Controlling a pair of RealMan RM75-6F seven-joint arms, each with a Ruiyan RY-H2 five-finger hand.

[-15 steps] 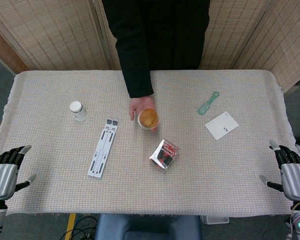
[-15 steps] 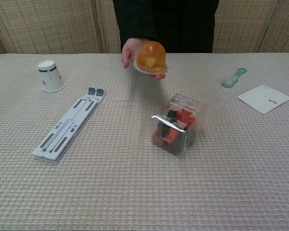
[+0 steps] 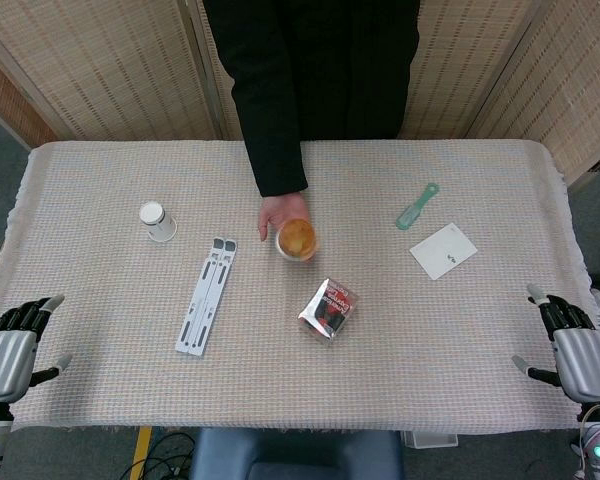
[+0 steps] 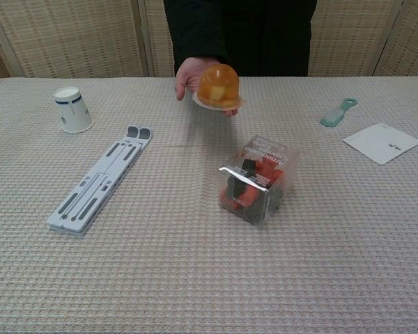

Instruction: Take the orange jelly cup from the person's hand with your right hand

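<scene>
Right robot hand hangs empty with fingers spread off the table's near right corner, well apart from the domed orange jelly cup, which rests on the person's hand above the table's middle toward the far edge. Left robot hand sits likewise empty and spread at the near left corner, and a clear plastic packet with red and black contents lies just nearer than the cup on the woven beige tablecloth.

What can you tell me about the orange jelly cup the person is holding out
The orange jelly cup is a small clear plastic dome filled with orange jelly holding paler fruit pieces, its wide flat rim downward. It rests upside down on the person's hand, raised above the table beyond the clear snack package. Neither robot hand touches it.
</scene>
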